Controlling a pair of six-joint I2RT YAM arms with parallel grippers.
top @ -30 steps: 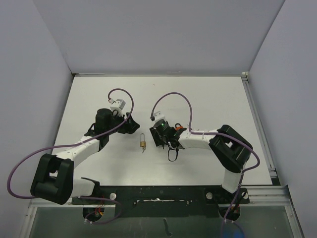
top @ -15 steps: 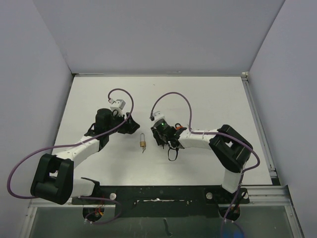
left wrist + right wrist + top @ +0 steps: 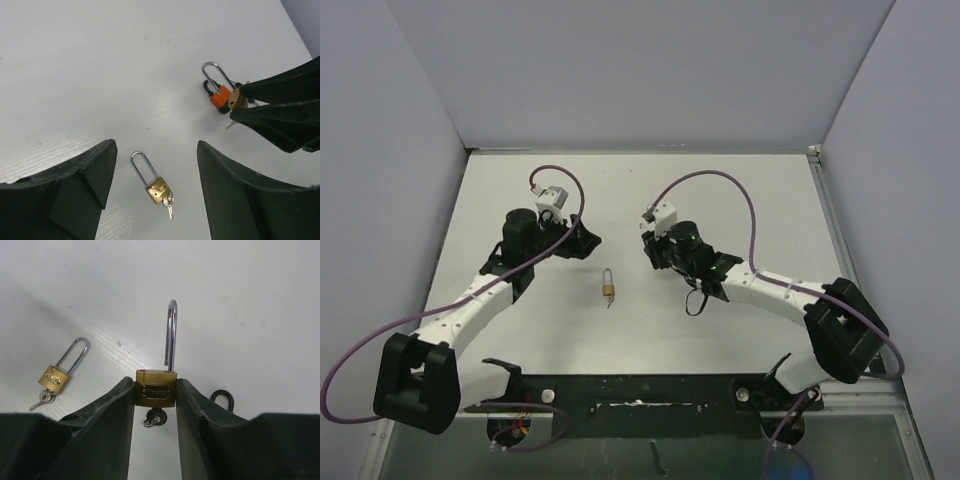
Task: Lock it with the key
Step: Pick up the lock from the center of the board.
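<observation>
Resting between right jaws: padlock (image 3: pixel 156 389)

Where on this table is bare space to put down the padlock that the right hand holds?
Crowded: the middle, where the loose padlock lies near the left hand and the right hand with the held padlock. Bare: the table's far strip beyond them, and its right side along the rail.

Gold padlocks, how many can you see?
2. One gold padlock lies on the table, key in it. The held padlock sits between the right gripper's jaws. An orange thing nearby might be another.
</observation>
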